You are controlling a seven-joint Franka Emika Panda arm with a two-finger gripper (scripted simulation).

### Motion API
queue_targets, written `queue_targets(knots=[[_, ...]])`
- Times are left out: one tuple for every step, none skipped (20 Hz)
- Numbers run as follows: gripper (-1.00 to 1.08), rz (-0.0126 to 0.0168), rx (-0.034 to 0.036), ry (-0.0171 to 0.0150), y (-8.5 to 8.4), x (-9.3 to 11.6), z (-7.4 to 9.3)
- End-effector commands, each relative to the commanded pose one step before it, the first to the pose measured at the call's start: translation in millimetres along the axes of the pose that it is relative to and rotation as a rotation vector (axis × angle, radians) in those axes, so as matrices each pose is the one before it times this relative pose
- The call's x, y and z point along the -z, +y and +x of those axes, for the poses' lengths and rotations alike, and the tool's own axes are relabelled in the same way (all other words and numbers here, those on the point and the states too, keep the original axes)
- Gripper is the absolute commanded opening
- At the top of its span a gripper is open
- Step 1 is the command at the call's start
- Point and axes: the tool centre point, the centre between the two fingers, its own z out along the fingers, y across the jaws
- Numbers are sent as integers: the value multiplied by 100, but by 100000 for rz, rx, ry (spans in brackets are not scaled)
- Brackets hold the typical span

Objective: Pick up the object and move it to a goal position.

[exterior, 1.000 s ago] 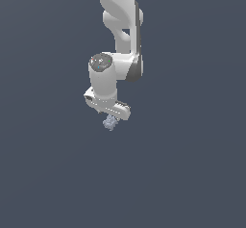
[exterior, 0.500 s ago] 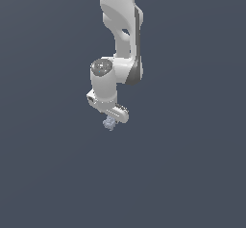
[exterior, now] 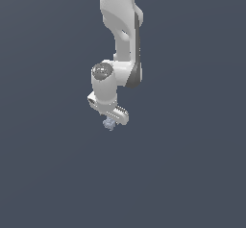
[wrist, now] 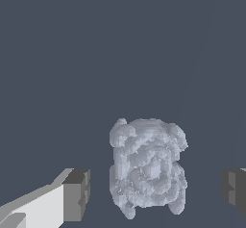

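Pale grey-blue object [wrist: 146, 167] sits between the gripper's [exterior: 111, 123] spread fingers [wrist: 77, 194], apparently touching neither.

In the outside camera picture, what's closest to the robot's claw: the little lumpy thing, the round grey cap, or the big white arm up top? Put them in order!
Measured from the gripper:
1. Lumpy object, right at its tips.
2. Round grey cap, just above.
3. Upper arm, at the top, farthest.

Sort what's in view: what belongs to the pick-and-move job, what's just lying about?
Belongs to the job:
- lumpy grey-blue object, sitting between the claw's fingers with gaps either side
- claw, open, fingers not touching the object

Just lying about:
- nothing else visible; only the plain dark background and the white arm
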Motion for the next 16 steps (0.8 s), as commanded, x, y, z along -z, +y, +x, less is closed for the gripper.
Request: queue_targets(knots=[[100,-52,-164,-82,59,-1230,-71],[100,2,-69,6,13,-528,-14],[100,0,0,0,-22,-465,-22],[100,7,-97,8,30,-391,11],[100,0,0,0,-22,-328,-2],[100,0,0,0,-21,-259,7],[100,20,-66,5,16,-185,31],[100,0,0,0,-17,-131,18],[100,0,0,0,-12,-74,15],[100,0,0,0,-4,-24,6],[-100,0,0,0,0,0,0],[-100,0,0,0,0,0,0],[-100,0,0,0,0,0,0],[-100,0,0,0,0,0,0],[-100,0,0,0,0,0,0],[-100,0,0,0,0,0,0]])
